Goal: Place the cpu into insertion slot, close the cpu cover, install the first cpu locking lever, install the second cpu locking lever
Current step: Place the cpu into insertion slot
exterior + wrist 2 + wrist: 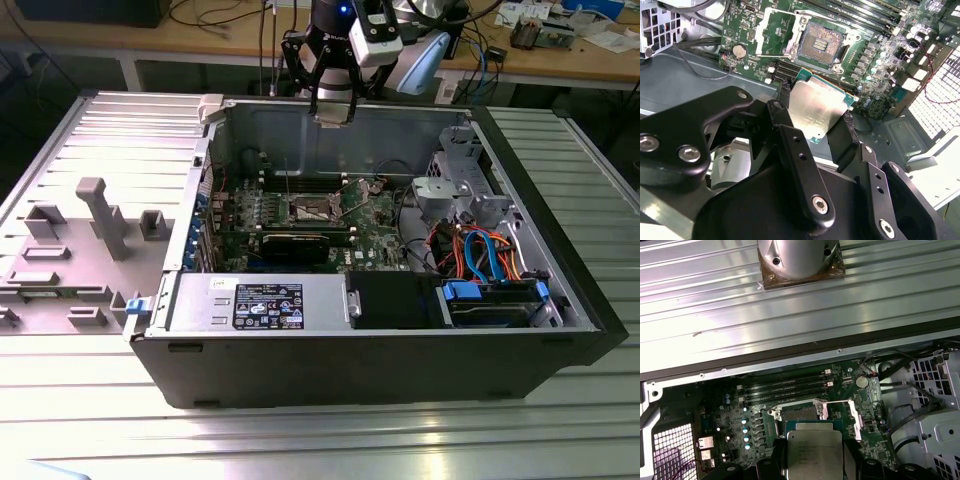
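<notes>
Our jaws clamp the cpu (817, 107) by opposite edges, well clear of the bare slot (820, 45). We judge it light, stiff, and fragile underneath.

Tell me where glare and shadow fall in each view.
Exterior view: bright streaks on the ribbed table, while the case is dim inside. First wrist view: the table ribs wash out white. Second wrist view: the cpu carries a bright sheen.
</notes>
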`<action>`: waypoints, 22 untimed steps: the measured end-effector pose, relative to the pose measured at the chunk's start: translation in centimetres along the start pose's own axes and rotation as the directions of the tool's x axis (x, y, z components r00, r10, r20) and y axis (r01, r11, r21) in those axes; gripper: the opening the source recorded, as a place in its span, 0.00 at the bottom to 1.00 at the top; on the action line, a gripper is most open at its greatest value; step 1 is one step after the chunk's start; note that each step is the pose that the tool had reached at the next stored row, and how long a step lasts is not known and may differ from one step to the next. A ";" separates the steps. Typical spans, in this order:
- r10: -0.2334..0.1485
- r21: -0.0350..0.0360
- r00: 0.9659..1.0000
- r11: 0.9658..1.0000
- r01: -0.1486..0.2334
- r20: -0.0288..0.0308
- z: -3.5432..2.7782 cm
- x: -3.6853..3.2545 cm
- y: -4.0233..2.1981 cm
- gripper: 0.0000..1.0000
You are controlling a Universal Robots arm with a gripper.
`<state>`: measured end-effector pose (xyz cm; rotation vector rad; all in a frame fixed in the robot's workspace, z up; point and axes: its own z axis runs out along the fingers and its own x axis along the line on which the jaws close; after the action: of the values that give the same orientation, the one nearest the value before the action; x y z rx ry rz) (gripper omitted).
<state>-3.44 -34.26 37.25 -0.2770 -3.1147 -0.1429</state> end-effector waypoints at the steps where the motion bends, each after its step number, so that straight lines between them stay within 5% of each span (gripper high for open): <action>1: 0.001 0.000 1.000 1.000 -0.001 0.000 0.00 0.00 0.00 0.55; 22: 0.024 -0.001 1.000 1.000 -0.024 0.002 0.00 0.00 0.00 0.55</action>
<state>-3.44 -34.26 37.25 -0.3154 -3.1122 -0.1432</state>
